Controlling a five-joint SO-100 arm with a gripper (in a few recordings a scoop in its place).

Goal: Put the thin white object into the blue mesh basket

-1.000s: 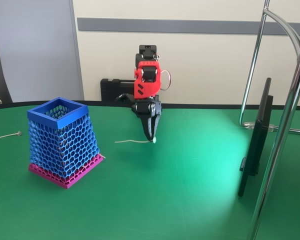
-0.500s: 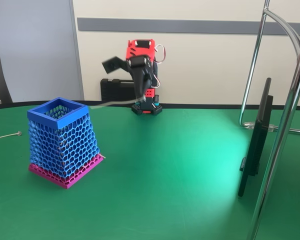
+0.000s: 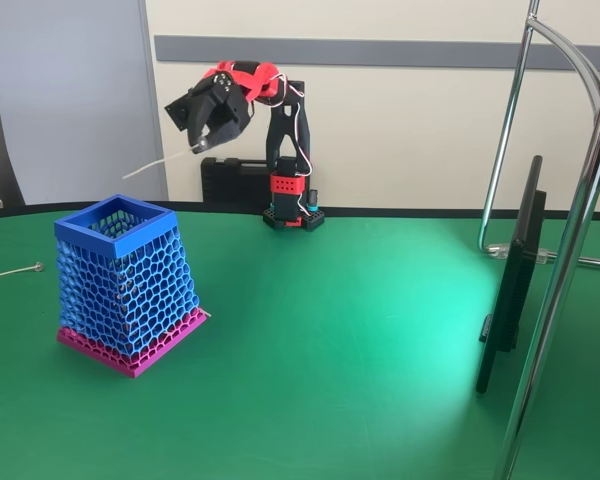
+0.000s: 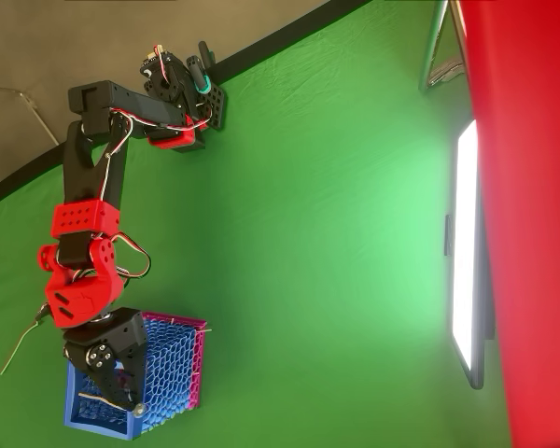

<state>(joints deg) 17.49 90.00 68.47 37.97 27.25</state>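
Gripping the thin white object (image 3: 160,162) near one end, gripper (image 3: 202,140) raised in the air above and behind the blue mesh basket (image 3: 127,285) in the fixed view; stick slanting down to the left, free end above the rim. Seen from overhead, gripper (image 4: 121,392) directly over the basket (image 4: 173,369). Second thin stick (image 3: 10,271) flat on the green table (image 3: 360,350), left of the basket.

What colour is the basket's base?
Magenta, below the blue mesh basket; clearest in the fixed view.
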